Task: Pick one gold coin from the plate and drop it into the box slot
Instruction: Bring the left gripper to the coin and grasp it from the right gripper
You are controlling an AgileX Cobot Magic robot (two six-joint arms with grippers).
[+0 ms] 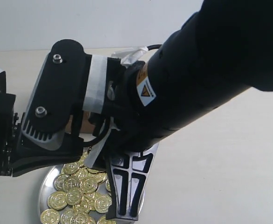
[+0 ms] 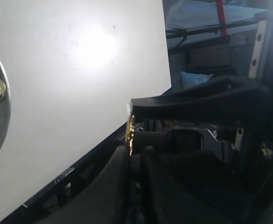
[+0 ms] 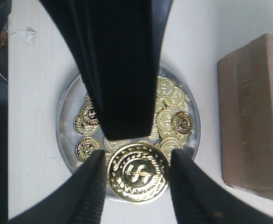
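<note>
Right claw: we see the right claw (image 3: 136, 155) clenched on a gripped coin (image 3: 137, 172), one finger on each side of its rim.
Gripped coin: gold, its dollar-sign face turned to the wrist camera. It is held above the near part of the plate (image 3: 64, 135) and looks much larger than the coins lying below it.
Left claw: in the left wrist view we find the left claw (image 2: 133, 136) nearly shut and empty, and the right claw holding an edge-on coin (image 2: 131, 130). This thin gold disc is pinched between the upper and lower fingers, past the edge of the desk (image 2: 80, 93).
Plate: round and shiny silver, resting on the white desk. A rim strip also shows at the side of the left wrist view.
Loose coins: a heap of gold coins (image 3: 174, 116) fills the plate, many overlapping. A black shape in front hides the middle of the heap in the right wrist view.
Box: the brown cardboard box (image 3: 253, 116) stands on the desk just beside the plate, apart from it, with a strip of white desk between them.
Slot: we cannot make it out in any view.
Right arm: in the exterior view the big black right arm (image 1: 197, 79) reaches down from the upper right, and its claw hangs over the plate.
</note>
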